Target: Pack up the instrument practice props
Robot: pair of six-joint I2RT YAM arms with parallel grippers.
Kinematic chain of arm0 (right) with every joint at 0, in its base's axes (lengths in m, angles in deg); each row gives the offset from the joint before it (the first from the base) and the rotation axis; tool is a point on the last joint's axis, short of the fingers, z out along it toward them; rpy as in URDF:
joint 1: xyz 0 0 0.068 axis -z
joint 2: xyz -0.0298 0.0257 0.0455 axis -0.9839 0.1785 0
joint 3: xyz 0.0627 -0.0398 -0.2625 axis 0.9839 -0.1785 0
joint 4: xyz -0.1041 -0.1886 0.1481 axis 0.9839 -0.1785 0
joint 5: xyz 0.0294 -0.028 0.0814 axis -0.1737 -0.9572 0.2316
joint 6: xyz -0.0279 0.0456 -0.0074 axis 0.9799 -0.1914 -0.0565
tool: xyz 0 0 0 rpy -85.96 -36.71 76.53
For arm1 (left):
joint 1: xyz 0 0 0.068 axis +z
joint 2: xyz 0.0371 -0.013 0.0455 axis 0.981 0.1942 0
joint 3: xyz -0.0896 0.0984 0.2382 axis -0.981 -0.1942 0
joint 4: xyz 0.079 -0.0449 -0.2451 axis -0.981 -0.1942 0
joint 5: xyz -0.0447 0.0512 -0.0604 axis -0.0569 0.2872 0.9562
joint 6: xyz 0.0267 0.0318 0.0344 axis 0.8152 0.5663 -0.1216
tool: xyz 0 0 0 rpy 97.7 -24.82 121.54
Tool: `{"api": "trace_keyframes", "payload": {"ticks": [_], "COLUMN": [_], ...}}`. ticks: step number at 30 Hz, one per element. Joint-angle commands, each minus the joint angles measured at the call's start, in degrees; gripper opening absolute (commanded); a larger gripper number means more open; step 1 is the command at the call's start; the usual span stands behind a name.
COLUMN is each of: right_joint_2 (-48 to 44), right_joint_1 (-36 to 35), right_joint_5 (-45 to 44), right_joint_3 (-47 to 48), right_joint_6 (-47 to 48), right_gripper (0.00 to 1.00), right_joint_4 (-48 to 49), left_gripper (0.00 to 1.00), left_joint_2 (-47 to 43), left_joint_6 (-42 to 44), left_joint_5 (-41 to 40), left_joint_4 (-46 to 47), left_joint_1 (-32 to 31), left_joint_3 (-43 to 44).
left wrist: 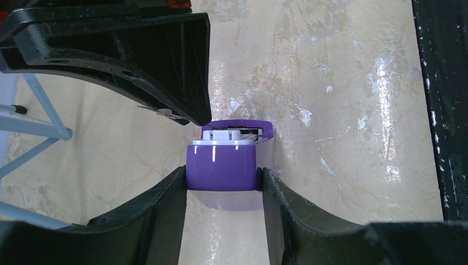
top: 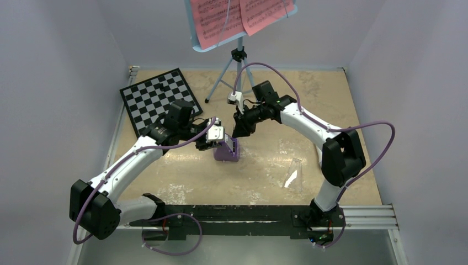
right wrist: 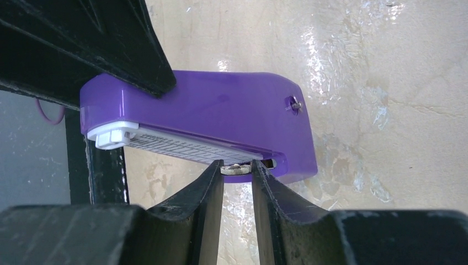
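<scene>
Nearest the lens, the black rail (top: 232,221) runs along the table's (top: 353,105) near edge and carries both arm bases. Grey walls close the table in at 9, 12 and 3 o'clock. From the rail up to the centre there is only worn beige surface.

At the centre stands the purple metronome (top: 227,150), with both arms meeting over it. The chessboard (top: 160,99) lies at 10 o'clock near the left wall, one corner under the left arm. The music stand (top: 238,55) rises at 12 o'clock on thin tripod legs, just behind the right wrist. The clear cover (top: 294,175) lies at 4 o'clock, well apart from the metronome.

Now the fingers. The left gripper (left wrist: 223,179) is about half spread, one finger pressed on each side of the metronome's rounded top, a firm clamp. The right gripper (right wrist: 237,168) comes in from the 1 o'clock side. Its jaws are drawn narrow, tips pinching a small silver tab (right wrist: 237,168) at the foot of the white ruled face.

The pink sheet-music pages (top: 218,19) carry printed staves too small to read.
</scene>
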Motion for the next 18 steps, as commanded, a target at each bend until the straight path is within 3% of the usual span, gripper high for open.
{"api": "trace_keyframes", "payload": {"ticks": [1,18], "right_joint_2": [-2.6,-2.1], "right_joint_1": [-0.3,-0.5], "right_joint_5": [1.9,2.9], "right_joint_3": [1.3,3.6], "right_joint_6": [2.8,2.6], "right_gripper": [0.29,0.21], "right_joint_4": [-1.7,-1.8], "left_gripper": [0.0,0.0], "left_joint_2": [-0.2,-0.1], "left_joint_6": [0.2,0.0], "left_joint_5": [-0.6,-0.6], "left_joint_4": [-3.4,-3.2], "left_joint_1": [0.6,0.6], "left_joint_3": [-1.2,-1.7]}}
